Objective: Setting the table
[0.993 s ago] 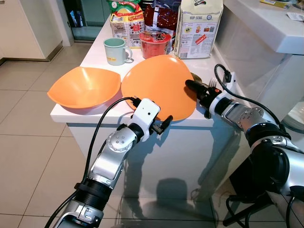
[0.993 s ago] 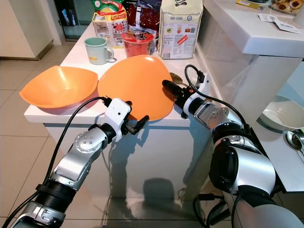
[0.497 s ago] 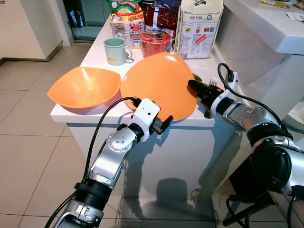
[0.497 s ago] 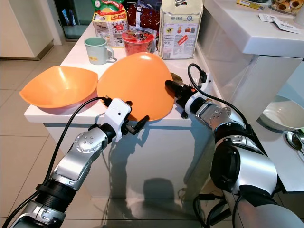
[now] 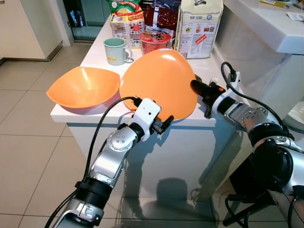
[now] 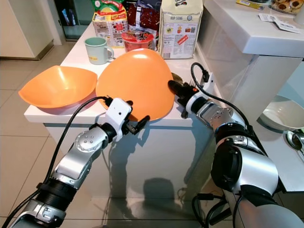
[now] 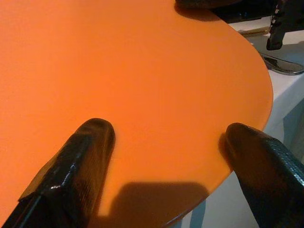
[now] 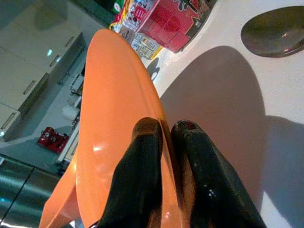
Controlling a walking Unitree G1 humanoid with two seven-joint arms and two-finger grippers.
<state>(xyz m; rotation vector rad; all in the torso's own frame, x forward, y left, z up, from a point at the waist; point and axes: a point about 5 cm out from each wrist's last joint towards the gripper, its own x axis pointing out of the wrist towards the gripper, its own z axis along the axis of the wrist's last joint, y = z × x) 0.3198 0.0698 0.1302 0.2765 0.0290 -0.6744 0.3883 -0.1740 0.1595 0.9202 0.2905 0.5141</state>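
A large orange plate (image 5: 159,83) stands tilted on the white counter (image 5: 95,116), its far edge raised and its near edge at the counter's front. My right gripper (image 5: 195,86) is shut on the plate's right rim; in the right wrist view its fingers (image 8: 142,156) pinch the rim from both sides. My left gripper (image 5: 164,124) is open at the plate's near edge, just off the counter front. In the left wrist view its two fingers (image 7: 80,161) are spread wide against the plate (image 7: 142,71). An orange bowl (image 5: 83,88) sits to the plate's left.
Behind the plate stand a green mug (image 5: 115,51), a red noodle cup (image 5: 154,40), a white bag (image 5: 197,28) and other food packs. A dark spoon (image 8: 273,31) lies on the counter right of the plate. A higher white ledge (image 5: 270,23) runs along the right. Tiled floor lies below.
The plate's far edge has risen, so it stands more steeply. My right gripper has shifted slightly right with the rim. The left gripper has stayed put.
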